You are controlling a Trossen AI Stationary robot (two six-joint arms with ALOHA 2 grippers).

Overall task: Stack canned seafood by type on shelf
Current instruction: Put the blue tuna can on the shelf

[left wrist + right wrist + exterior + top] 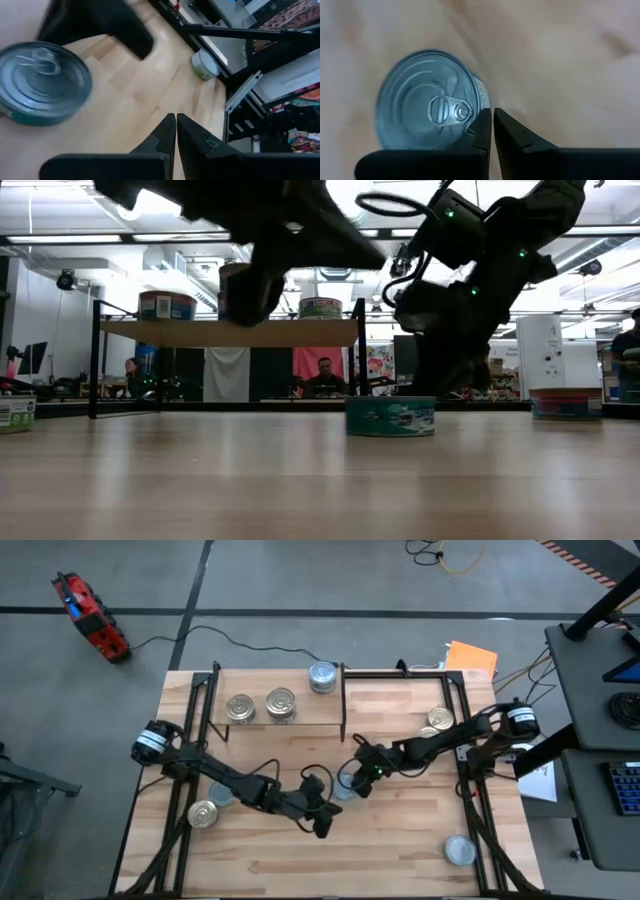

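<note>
Right under the clenched, empty right gripper (491, 116), a silver tin (427, 100) is waiting. Far ahead, the shelf (270, 723) is holding three tins; several are still sitting around. Nearby, the left gripper (176, 120) is clenched and empty too.

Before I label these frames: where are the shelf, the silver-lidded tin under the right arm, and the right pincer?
shelf (300, 722): high view, bare board.
silver-lidded tin (427, 102): right wrist view, lid.
right pincer (492, 120): right wrist view, between shut tips.

Right gripper (491, 131) hanging low over the wooden tabletop (570, 60), its two dark fingers (512, 137) pressing together, holding nothing, tips sitting just beside the rim of a silver-blue lidded tin (427, 102) showing its pull-tab.
</note>
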